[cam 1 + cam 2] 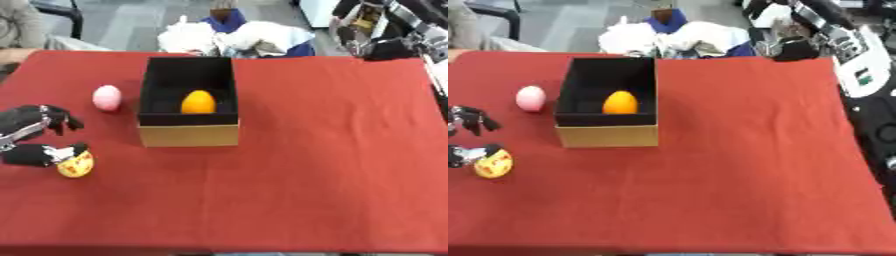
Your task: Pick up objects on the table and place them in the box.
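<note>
A black box [188, 135] with a tan front wall stands upright at the table's back centre, and an orange egg-shaped thing [199, 102] lies inside it. To the box's left, a pink egg-shaped thing [107, 97] rests on the red cloth. Nearer the front left lies a yellow ball with red marks [77, 165]. My left hand [31, 127] hovers at the left edge, its fingers curved above and its thumb lying against the yellow ball without enclosing it. My right hand [785, 45] shows dark and indistinct past the far right corner, off the table.
White cloth bundles and a blue thing [254, 37] are heaped just beyond the table's far edge. White machine parts [859, 65] stand along the right side. The red tablecloth [332, 165] stretches wide to the right and front of the box.
</note>
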